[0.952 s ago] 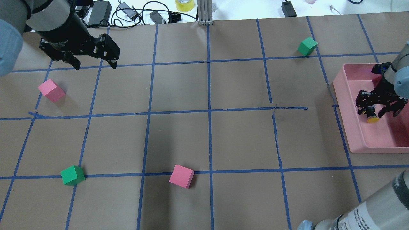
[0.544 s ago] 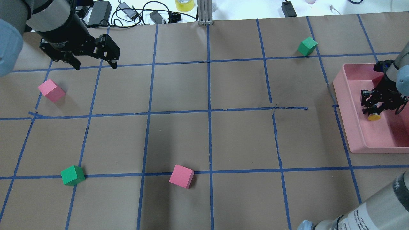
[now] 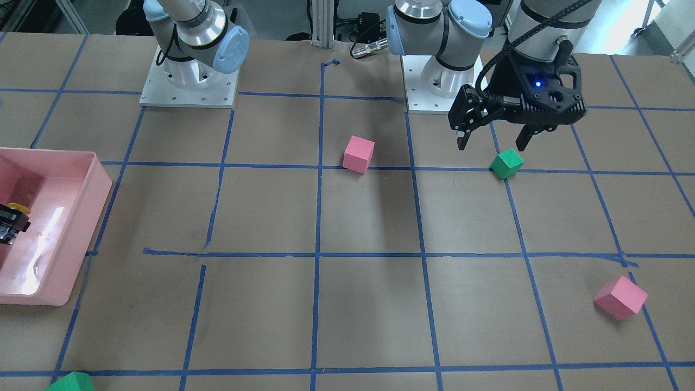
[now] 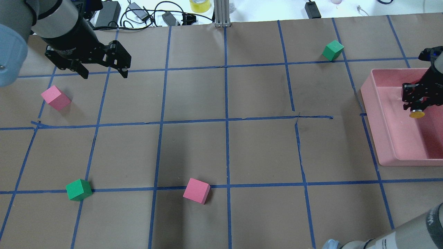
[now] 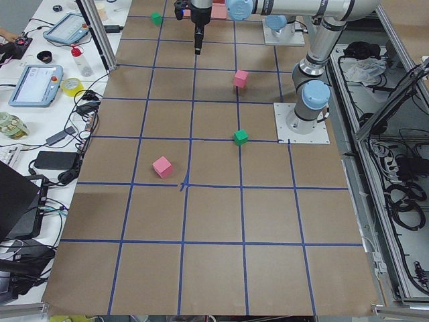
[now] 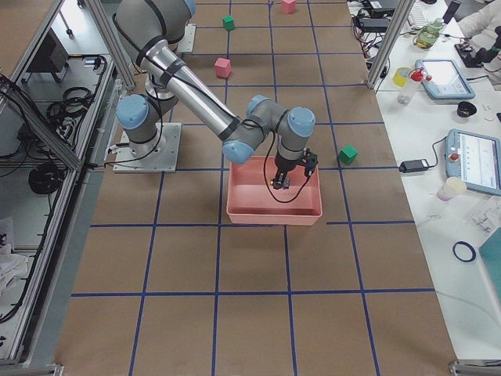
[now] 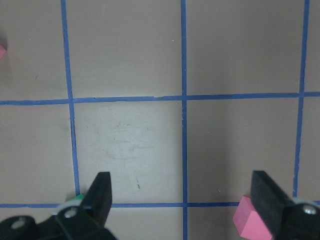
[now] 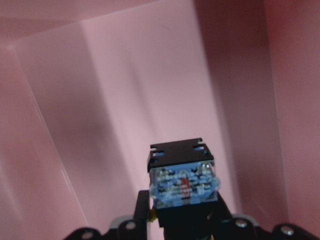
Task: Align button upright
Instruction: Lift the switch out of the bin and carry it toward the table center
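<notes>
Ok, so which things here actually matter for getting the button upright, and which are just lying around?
Part of the job: the button, the right gripper shut on it, the pink tray under it.
Lying about: two pink cubes, two green cubes; the left gripper hangs open, holding nothing.

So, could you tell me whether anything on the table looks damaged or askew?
The blue tape grid is broken right of centre: the vertical strips are offset and the cross line stops short. Nothing else stands out.

pink tray (image 4: 408,162) | pink cubes (image 4: 55,98) (image 4: 196,191) | green cubes (image 4: 79,190) (image 4: 333,50) | blue-taped table (image 4: 193,97)
</notes>
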Tool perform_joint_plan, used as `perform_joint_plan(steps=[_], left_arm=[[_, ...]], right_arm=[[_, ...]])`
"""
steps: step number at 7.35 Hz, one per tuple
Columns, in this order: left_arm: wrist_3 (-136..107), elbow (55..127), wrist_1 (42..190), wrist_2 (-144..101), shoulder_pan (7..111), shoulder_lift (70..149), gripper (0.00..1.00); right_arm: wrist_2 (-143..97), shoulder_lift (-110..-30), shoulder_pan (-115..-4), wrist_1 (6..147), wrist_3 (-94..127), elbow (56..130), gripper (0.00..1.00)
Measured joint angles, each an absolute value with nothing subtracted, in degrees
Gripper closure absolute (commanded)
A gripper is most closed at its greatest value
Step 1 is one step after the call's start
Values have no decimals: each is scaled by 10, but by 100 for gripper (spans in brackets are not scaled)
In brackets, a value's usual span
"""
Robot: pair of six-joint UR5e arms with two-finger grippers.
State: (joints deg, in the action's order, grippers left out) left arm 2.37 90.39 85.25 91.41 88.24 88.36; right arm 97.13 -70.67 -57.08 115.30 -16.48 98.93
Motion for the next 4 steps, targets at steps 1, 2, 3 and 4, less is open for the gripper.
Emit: perform_joint_plan(steps=[1,2,3,4], left_arm=[[24,904,853,914,882,883,0],[24,904,853,914,882,883,0],[24,904,853,914,883,883,0],[24,904,853,914,883,883,0]], right_arm=[[968,-714,-579,1117,-166,960,100],[963,-718,-593,1083,-166,929,100],[960,-724,-612,1057,-165,903,100],[956,-732,-641,1045,-163,888,100]])
